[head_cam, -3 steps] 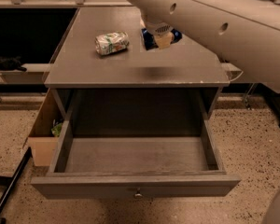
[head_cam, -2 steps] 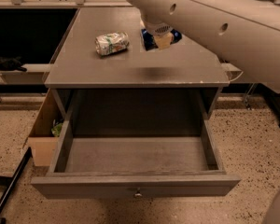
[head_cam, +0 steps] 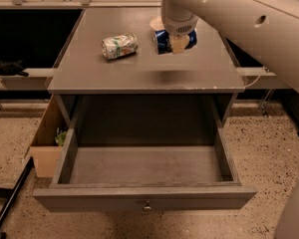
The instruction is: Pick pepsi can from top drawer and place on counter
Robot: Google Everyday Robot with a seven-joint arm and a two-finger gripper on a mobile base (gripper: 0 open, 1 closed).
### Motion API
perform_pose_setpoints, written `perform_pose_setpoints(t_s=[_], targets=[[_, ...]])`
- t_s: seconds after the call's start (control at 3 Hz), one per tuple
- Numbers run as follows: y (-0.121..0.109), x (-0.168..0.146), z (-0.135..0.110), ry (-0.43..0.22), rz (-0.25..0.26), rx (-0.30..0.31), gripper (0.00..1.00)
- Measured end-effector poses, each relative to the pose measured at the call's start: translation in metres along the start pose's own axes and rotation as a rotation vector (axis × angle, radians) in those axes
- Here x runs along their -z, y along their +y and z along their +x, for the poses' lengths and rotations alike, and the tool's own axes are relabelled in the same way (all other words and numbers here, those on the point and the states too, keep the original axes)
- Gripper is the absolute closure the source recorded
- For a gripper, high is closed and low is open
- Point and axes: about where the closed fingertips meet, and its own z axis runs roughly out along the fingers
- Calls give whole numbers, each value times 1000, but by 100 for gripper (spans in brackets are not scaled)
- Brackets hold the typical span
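The pale two-finger gripper (head_cam: 178,43) is clamped on the small dark-blue pepsi can (head_cam: 162,41), holding it sideways over the right half of the flat grey wooden counter (head_cam: 114,76). A crumpled silver-and-green can (head_cam: 119,46) lies in the left half. The wide grey top drawer (head_cam: 144,198) stands open.

Silver-green can (head_cam: 119,46) lying sideways; cardboard box (head_cam: 45,144) on speckled floor (head_cam: 269,148).

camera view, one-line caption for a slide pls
Gripper holds the pepsi can above the counter, beside a silver-and-green can lying there; top drawer open below.
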Motion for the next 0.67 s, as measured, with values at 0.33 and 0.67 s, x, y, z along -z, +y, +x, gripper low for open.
perform_pose_setpoints(t_s=[0.33, 0.67], targets=[[0, -10, 2, -62, -28, -7, 100], [2, -18, -3, -112, -47, -3, 100]])
